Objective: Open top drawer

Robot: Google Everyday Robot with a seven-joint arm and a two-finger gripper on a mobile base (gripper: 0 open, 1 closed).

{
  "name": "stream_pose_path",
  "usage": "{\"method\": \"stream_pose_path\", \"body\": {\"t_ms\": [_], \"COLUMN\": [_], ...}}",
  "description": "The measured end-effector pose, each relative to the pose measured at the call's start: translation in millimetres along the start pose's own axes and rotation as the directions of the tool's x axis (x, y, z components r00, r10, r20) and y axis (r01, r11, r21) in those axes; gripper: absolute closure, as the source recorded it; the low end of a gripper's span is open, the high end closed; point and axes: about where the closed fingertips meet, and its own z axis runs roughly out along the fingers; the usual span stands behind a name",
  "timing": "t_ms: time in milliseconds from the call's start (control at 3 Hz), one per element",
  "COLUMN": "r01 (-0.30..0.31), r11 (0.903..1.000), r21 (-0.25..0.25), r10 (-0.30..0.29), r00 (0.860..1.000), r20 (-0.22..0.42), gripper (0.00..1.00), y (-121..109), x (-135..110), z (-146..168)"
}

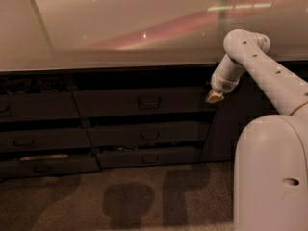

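Camera view shows us the gripper at the right end of the top drawer — whether it is spread or closed, we cannot tell. That drawer lies just under the countertop, its loop handle at centre, well left of the gripper.

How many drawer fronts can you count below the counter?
6. Centre stack: top drawer, middle drawer, bottom drawer. Left stack: upper left drawer, mid left drawer, lower left drawer. The gripper hangs by the top drawer's right end; more may hide past the left edge.
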Motion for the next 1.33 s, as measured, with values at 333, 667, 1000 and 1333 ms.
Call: {"method": "stream_pose_path", "body": {"t_ms": [333, 667, 1000, 1333], "r01": [0.000, 0.000, 0.000, 0.002], "r11": [1.0000, 1.0000, 1.0000, 1.0000], "r21": [0.000, 0.000, 0.000, 0.000], "r10": [0.000, 0.000, 0.000, -0.002], "r00": [1.000, 1.000, 1.000, 1.000], "r20": [0.000, 0.000, 0.000, 0.000], "gripper": [1.00, 1.00, 1.00, 1.00], "y": [-2.2, -4.4, -4.9, -4.4], "x": [-0.4, -0.5, -0.6, -1.0], "z": [-2.7, -4.1, -4.7, -7.3]}}
